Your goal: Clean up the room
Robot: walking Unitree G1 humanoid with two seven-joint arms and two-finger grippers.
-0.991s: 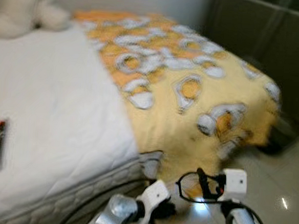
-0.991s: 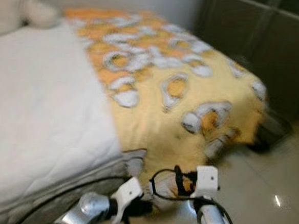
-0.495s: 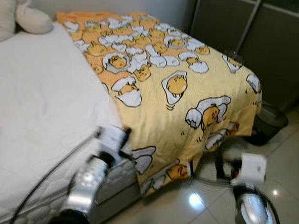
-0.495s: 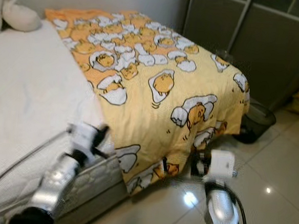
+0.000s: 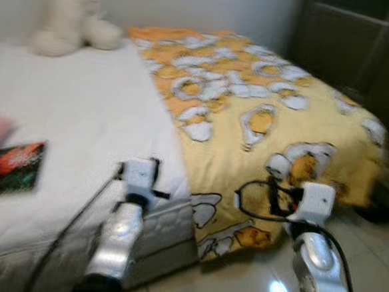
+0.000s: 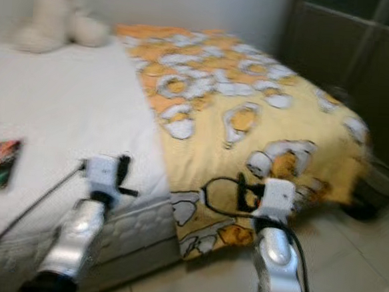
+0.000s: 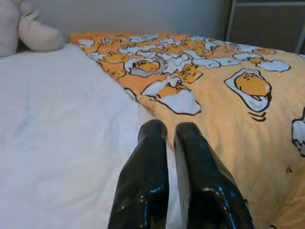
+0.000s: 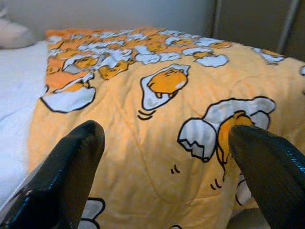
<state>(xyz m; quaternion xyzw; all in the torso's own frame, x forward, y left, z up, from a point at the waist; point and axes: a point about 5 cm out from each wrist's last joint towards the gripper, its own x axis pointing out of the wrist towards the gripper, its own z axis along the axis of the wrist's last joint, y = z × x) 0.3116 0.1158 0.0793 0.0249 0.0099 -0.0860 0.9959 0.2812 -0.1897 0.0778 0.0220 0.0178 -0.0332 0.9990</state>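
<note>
A yellow blanket (image 5: 263,117) printed with egg cartoons is covering the right half of the bed (image 5: 69,117) and draping over its side toward the floor (image 5: 238,289). The right gripper (image 8: 167,138) is hovering near the draped edge, fingers spread wide. The left gripper (image 7: 169,131) is pointing over the white sheet beside the blanket's edge, fingers nearly touching, holding nothing. A book (image 5: 16,167) and a plush toy (image 5: 73,20) are lying on the sheet.

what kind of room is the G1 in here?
A bedroom, most likely. A bed with a bare white mattress is half covered by a yellow cartoon-print blanket, a cream stuffed toy sits at the far end, and a book lies on the mattress.
</note>
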